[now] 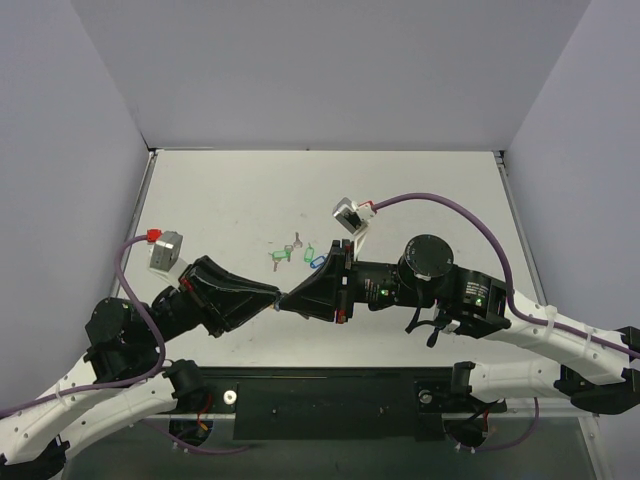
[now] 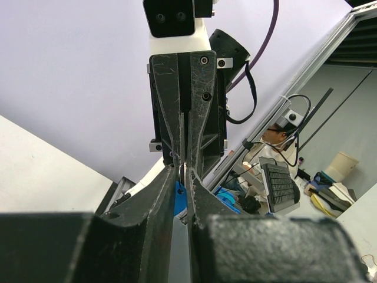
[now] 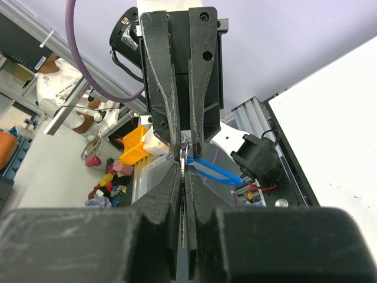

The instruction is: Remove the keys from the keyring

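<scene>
Tabletop: the flat white tabletop [image 1: 420, 180], walled in pale grey, carries the spare bunches near its middle, just beyond where the two arms meet.

Right arm: the black-and-white right arm [image 1: 440, 285] reaches in from the near right and is held high and level, so its tip faces the other arm head-on.

Left arm: the black-and-white left arm [image 1: 130, 335] comes from the near left at the same height, tip to tip with its partner. This looks like a stance for pulling in opposite directions.

Left fingers: the black left fingers [image 2: 160, 203] are closed to a sliver, with a strip of blue showing in the gap.

Right fingers: the black right fingers [image 3: 168, 197] are pressed just as tight, pinching at the same spot.

Green bunches: two green-tagged key bunches [image 1: 281, 256] lie on the tabletop beyond the tips, apart from the work.

Lighter blue tag: a pale blue oval tag [image 1: 318, 262] lies just right of them.

Deep-blue tag: the deep-blue oval plastic tag [image 3: 215, 171] sticks out sideways from the pinch point, clear of the tabletop.

Keyring: the thin metal keyring [image 3: 185, 156] is held in the air between the two tips, a glint at most. Both sets of fingers grip it so that one can steady it while the other works.

Keys: the tiny silver keys are too small to make out, and which fingers hold ring and which hold key cannot be told.
</scene>
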`<state>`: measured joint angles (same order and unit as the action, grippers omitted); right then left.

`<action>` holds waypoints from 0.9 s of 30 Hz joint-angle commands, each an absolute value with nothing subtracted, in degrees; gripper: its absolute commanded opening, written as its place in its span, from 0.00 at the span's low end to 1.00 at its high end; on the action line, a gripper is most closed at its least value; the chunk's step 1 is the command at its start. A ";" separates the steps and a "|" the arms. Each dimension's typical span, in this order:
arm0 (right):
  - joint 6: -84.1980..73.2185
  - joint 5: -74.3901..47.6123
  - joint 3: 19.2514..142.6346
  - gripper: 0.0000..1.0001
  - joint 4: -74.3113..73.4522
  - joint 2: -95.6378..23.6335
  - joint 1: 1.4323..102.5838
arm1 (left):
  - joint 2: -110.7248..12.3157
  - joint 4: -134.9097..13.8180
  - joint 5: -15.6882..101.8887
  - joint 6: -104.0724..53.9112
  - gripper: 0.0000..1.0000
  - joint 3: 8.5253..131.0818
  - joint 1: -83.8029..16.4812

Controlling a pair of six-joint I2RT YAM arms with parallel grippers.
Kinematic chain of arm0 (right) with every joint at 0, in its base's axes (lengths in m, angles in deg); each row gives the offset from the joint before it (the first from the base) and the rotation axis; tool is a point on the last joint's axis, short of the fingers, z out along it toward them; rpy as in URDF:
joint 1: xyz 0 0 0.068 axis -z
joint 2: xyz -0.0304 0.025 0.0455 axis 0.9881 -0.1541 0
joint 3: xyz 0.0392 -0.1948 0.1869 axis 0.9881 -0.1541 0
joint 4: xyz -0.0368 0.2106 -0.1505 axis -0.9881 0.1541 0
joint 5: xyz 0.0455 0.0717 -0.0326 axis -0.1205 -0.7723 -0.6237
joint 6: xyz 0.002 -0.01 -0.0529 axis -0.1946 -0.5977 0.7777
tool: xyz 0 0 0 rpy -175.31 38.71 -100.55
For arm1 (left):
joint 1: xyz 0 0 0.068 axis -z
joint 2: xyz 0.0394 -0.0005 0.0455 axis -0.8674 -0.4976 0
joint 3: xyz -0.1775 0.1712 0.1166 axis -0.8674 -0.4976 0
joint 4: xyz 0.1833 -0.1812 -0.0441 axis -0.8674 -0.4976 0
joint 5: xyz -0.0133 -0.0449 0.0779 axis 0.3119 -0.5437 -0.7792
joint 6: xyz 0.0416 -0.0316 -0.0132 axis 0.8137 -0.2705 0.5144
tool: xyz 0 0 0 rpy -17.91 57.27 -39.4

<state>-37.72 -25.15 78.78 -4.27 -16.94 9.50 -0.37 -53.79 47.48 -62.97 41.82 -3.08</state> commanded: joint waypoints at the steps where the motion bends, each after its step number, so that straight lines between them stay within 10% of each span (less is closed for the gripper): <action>1: -37.61 -26.67 79.05 0.00 -8.14 -16.27 9.24 | -1.13 -52.62 46.79 -62.55 0.20 44.39 -2.94; 5: -37.35 -26.67 79.40 0.00 -7.79 -16.36 9.33 | -1.22 -54.21 46.79 -62.19 0.00 45.44 -2.94; 27: -35.41 -27.10 79.93 0.00 2.75 -15.83 9.24 | -6.67 -75.48 57.51 -54.64 0.00 56.87 -2.94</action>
<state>-36.52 -26.28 78.80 0.06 -16.26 9.46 -5.31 -72.28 52.90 -57.55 53.29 -2.88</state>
